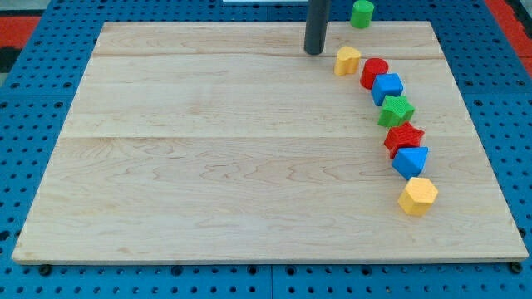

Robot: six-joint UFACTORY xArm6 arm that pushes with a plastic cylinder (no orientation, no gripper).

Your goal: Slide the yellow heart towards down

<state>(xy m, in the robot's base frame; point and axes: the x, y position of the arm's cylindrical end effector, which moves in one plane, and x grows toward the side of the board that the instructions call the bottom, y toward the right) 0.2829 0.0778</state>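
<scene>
The yellow heart (347, 61) lies on the wooden board (208, 166) near the view's top, at the upper end of a curved row of blocks. My tip (313, 51) stands just to the heart's upper left, a small gap apart from it. A red block (374, 72) stands close to the heart on its right.
Below the red block the row runs down the view's right: a blue cube (387, 88), a green star-like block (396, 110), a red block (404, 138), a blue block (411, 160), a yellow hexagon (417, 196). A green cylinder (362, 13) stands at the top edge.
</scene>
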